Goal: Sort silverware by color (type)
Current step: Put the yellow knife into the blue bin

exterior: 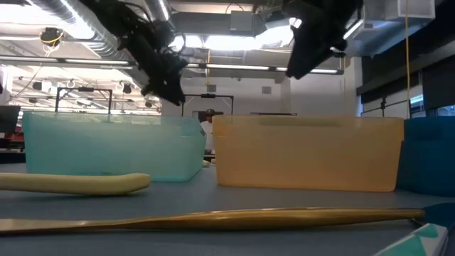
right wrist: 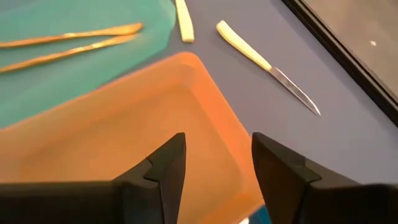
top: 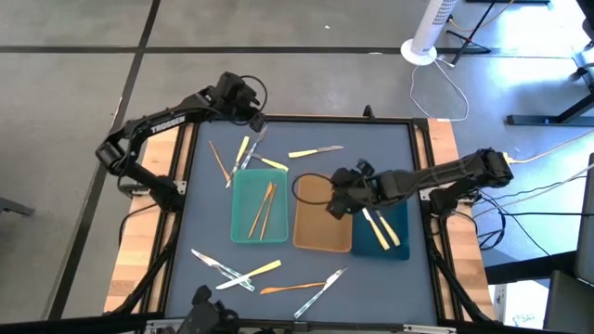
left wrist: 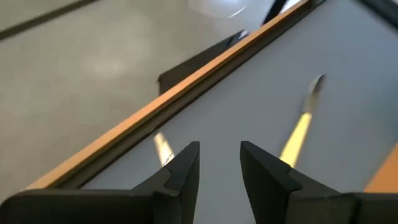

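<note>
Left gripper [top: 255,119]: held above the table's far-left corner; jaws seen apart in the left wrist view, nothing between them.
Far-left scatter [top: 237,158]: slim gold and yellow-handled pieces lie loose on the grey mat [top: 371,148], just beyond the teal tray.
Teal tray [top: 243,227]: two gold utensils [top: 265,206] are laid inside, side by side.
Near-edge scatter [top: 269,276]: silver, yellow-handled and gold pieces are strewn and partly crossed; separation is judged necessary before pickup.
Yellow-handled knife [right wrist: 264,63]: lies alone on the mat beyond the tan tray, clear of neighbours.
Tan tray [top: 311,239]: no utensils are seen in it.
Right gripper [top: 340,206]: poised over the tan tray; jaws apart, nothing held.
Dark-blue tray [top: 401,249]: two yellow-handled pieces [top: 382,228] are seen inside.
Handling, as judged: the pieces are taken to be light, rigid, thin and smooth, lying flat, so slipping is likely.
Grip point, as judged: a pinch across the handle near mid-length is advised, the thicker yellow handles offering the surest hold; blade tips are to be avoided.
</note>
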Robot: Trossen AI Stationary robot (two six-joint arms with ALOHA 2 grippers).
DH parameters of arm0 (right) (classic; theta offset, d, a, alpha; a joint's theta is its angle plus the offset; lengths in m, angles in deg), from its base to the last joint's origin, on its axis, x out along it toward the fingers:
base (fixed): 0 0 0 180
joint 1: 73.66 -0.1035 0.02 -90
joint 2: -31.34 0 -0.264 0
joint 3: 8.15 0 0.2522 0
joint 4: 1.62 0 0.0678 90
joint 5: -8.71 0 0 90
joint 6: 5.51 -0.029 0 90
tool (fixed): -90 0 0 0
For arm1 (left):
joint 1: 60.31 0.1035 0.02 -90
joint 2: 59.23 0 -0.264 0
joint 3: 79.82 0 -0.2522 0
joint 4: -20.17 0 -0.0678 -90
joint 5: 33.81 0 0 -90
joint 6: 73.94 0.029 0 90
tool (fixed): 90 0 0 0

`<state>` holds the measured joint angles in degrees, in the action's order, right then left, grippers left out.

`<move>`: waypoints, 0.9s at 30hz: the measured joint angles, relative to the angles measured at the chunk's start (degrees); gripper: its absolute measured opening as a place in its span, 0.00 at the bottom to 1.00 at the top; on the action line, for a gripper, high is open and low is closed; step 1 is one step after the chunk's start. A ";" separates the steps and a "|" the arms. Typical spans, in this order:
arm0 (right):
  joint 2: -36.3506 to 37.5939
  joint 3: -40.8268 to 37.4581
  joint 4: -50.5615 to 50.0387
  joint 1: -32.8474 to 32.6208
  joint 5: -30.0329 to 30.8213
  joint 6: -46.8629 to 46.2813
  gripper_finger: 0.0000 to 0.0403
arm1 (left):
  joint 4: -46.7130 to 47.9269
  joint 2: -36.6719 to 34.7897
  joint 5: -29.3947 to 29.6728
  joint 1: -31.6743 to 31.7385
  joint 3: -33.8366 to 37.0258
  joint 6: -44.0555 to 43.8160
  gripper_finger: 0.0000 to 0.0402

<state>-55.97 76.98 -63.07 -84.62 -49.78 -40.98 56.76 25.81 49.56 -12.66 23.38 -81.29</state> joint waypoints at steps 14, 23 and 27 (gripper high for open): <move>0.00 -0.02 11.14 6.58 -6.82 11.77 0.43 | 9.20 6.27 5.41 2.39 0.00 -0.22 0.27; 0.00 -0.02 11.65 6.51 -7.15 13.37 0.43 | 13.02 8.77 6.38 2.34 0.00 -1.97 0.27; 0.00 -0.02 11.65 6.49 -7.15 13.37 0.43 | 14.41 9.32 6.65 2.32 0.03 -3.95 0.27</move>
<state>-55.97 76.96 -51.42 -78.13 -56.93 -27.62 71.17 35.12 56.20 -10.33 23.41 -85.23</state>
